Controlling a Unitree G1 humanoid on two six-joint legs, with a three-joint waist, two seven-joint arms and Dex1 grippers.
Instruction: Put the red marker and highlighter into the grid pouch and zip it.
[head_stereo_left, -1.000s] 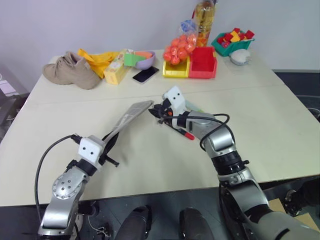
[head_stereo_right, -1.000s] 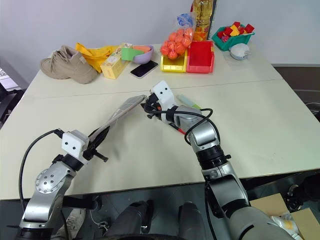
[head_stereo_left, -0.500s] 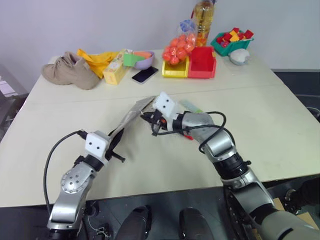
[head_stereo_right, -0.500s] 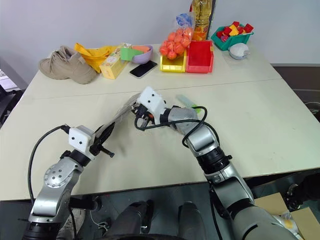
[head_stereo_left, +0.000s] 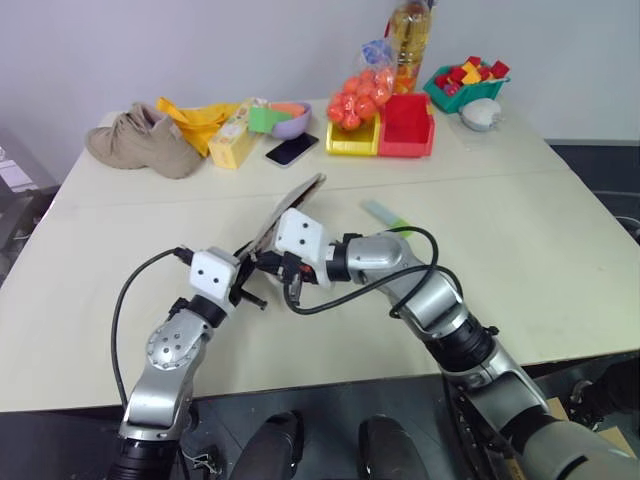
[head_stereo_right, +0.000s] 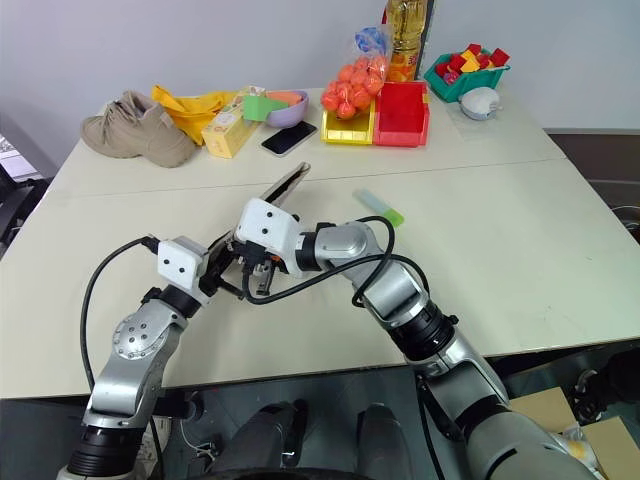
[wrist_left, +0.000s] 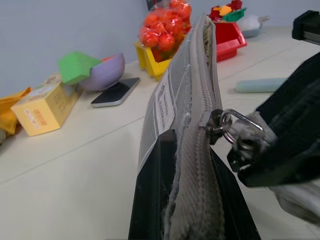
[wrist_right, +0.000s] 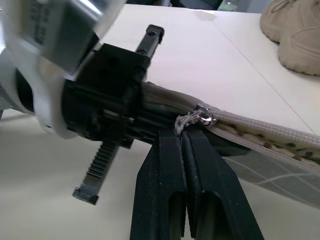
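Grid pouch (head_stereo_right: 268, 205) stood tilted above the near half of the table (head_stereo_right: 520, 230), its low end clamped between the left gripper's (wrist_left: 187, 165) fingers. Right beside that grip, the right gripper (wrist_right: 186, 150) had its fingers pressed together on the zipper's cord pull (wrist_right: 184, 122), its arm crossing in front of the pouch. A small white label (wrist_left: 164, 102) showed on the pouch's side, its print too small to read. Just beyond the pouch, toward the right, the highlighter (head_stereo_right: 378, 208) lay flat on the table. Farther back stood a black phone (head_stereo_right: 288, 138), a yellow box (head_stereo_right: 228, 132), a tan shoe (head_stereo_right: 135, 128), a purple bowl (head_stereo_right: 290, 113), a bag of orange balls (head_stereo_right: 352, 92), yellow and red bins (head_stereo_right: 385, 115) and a bottle (head_stereo_right: 404, 35).
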